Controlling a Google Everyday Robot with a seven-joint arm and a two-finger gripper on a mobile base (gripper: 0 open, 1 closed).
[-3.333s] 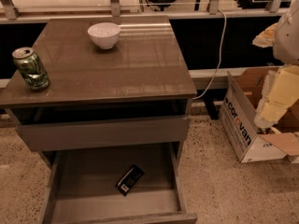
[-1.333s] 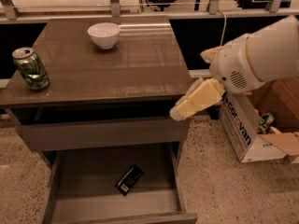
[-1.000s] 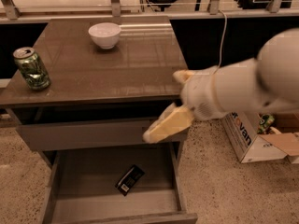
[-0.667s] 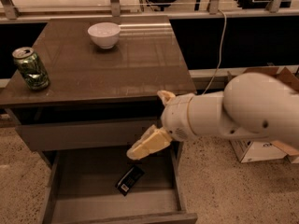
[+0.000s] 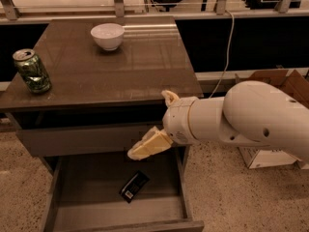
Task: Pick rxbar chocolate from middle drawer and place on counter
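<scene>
In middle drawer (image 5: 84, 180) | rxbar chocolate (image 5: 134, 186) lies just below tool (image 5: 140, 151) | tool state: cannot tell

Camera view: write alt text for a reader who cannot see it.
The robot arm's tool hangs over the open middle drawer, not touching the black rxbar chocolate lying on its floor. On the counter above stand a green can and a white bowl.

Dim warm light, jaws above drawer (image 5: 87, 190)
</scene>
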